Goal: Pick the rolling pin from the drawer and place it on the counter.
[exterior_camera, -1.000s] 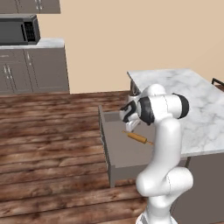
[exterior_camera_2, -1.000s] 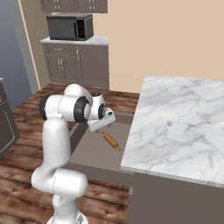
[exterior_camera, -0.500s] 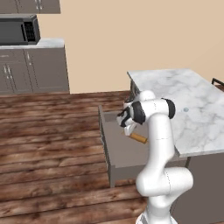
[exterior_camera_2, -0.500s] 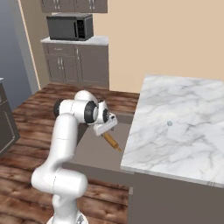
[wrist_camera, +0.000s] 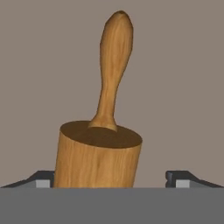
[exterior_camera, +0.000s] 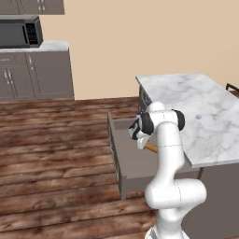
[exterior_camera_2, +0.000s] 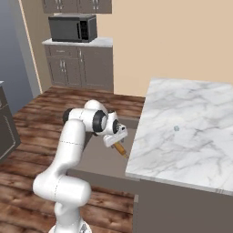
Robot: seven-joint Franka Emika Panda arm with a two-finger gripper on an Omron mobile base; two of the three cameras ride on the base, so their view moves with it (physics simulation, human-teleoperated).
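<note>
Nearby, the big marble counter (exterior_camera: 196, 107) stood just to the right of the pincer (exterior_camera_2: 117, 141). Below the pincer lay the open drawer (exterior_camera: 133, 163). Its fingertips (wrist_camera: 43, 178) stood apart, and the rolling pin (wrist_camera: 103, 131) sat between them, inside the drawer.

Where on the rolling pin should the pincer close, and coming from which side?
Probably on the thick barrel of the orange-tan wooden rolling pin, coming down from above. It lies flat on the floor of the grey-brown drawer, and the open pincer already straddles that barrel, fingers either side; the slim handle tapers.
</note>
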